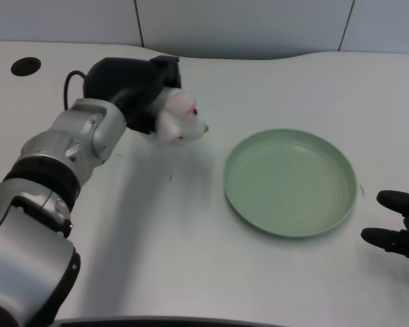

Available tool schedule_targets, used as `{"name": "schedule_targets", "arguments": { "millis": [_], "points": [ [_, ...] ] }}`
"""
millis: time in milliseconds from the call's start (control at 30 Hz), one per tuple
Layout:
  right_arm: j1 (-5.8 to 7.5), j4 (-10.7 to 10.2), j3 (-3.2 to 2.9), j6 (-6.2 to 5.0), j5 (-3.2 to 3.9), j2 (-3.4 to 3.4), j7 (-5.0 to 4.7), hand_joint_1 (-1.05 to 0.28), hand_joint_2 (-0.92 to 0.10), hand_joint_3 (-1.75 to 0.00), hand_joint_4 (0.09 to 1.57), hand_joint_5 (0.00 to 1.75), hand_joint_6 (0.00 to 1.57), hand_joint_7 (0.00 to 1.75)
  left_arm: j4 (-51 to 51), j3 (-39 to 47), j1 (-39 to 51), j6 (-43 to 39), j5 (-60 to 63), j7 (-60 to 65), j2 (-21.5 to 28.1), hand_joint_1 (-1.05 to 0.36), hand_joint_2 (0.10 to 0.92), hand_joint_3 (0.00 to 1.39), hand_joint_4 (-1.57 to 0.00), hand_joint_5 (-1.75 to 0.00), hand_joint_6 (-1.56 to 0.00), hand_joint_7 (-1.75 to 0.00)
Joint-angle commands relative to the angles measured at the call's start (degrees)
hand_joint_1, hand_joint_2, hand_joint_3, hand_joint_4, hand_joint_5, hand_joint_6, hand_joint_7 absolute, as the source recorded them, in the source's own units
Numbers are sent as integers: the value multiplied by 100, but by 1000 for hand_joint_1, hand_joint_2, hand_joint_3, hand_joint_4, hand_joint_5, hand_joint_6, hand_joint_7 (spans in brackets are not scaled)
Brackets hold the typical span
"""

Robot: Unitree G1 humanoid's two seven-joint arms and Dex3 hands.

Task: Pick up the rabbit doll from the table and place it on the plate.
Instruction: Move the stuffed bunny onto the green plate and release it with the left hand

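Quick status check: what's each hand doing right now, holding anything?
Left hand: holding the rabbit doll, left of the green plate.
Right hand: holding nothing, fingers apart at the table's right edge.

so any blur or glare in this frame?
Head view: rabbit doll in the left hand is smeared by motion blur; plate stays sharp, no strong glare; soft shadow lies on the table beneath the arm.
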Motion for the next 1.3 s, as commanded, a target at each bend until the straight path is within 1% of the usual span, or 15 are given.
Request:
{"name": "schedule_targets", "arguments": {
  "millis": [33,200,300,400,467,600,667,700,833,933,1133,1167,1233,1267,1300],
  "points": [
    [-63,111,-49,-104,-26,-77,-25,-350,-921,-173,1004,1,917,2,-157,233,-245,-278,-288,-138,-320,-96,824,15,-795,-1746,-595,-1715],
    [-89,145,-26,-148,-31,-49,-16,-354,-921,-173,1001,0,918,2,-192,285,-341,-249,-400,-313,-699,-70,842,24,-847,-1746,-639,-1746],
    [-102,168,9,-187,-56,-1,-37,-355,-921,-173,994,2,913,0,-188,245,-378,-194,-363,-454,-942,-44,854,30,-840,-1746,-628,-1746],
    [-126,191,36,-153,-50,51,-81,-356,-921,-169,1015,13,914,2,-166,164,-426,-156,-307,-662,-1214,-49,867,35,-822,-1746,-625,-1746],
    [-130,183,67,-173,-75,66,-101,-355,-921,-165,1045,28,912,1,-147,101,-437,-142,-266,-729,-1337,-48,907,66,-809,-1746,-632,-1746],
    [-158,220,81,-175,18,92,40,-328,-921,-187,1001,4,885,0,-94,73,-437,-54,-291,-943,-1573,-73,904,74,-805,-1746,-633,-1746],
    [-177,281,82,-258,-6,107,73,-325,-921,-193,997,2,882,0,-80,-51,-397,-30,-162,-826,-1647,-96,900,71,-803,-1746,-617,-1746],
    [-184,304,83,-286,-14,112,82,-325,-921,-194,997,2,882,1,-75,-94,-384,-23,-119,-788,-1669,-102,897,68,-801,-1746,-608,-1746],
    [-152,235,97,-209,-16,119,27,-326,-921,-192,988,0,884,2,-40,-234,-292,7,-3,-616,-1727,-73,897,64,-795,-1746,-586,-1746],
    [-150,232,100,-206,-11,118,23,-326,-921,-190,986,0,884,2,-26,-254,-291,6,1,-585,-1731,-68,897,63,-794,-1746,-583,-1746],
    [-121,227,112,-289,-25,93,85,-328,-921,-190,993,8,886,2,7,-398,-183,31,65,-662,-1747,-146,861,38,-761,-1746,-536,-1740],
    [-125,236,109,-288,-18,97,87,-329,-921,-190,997,10,887,2,19,-433,-211,52,87,-738,-1725,-229,846,30,-725,-1735,-513,-1666],
    [-130,243,106,-282,-9,102,87,-332,-921,-187,1005,13,890,3,34,-469,-245,83,108,-835,-1703,-470,823,11,-576,-1714,-512,-1323],
    [-135,250,106,-286,-9,102,87,-333,-921,-185,1004,13,890,4,43,-507,-260,57,141,-875,-1675,-556,827,9,-510,-1578,-492,-1158],
    [-138,257,106,-300,-15,102,87,-334,-921,-184,1000,10,891,4,47,-545,-265,14,171,-890,-1645,-649,850,7,-503,-1166,-523,-815]
  ]
}}
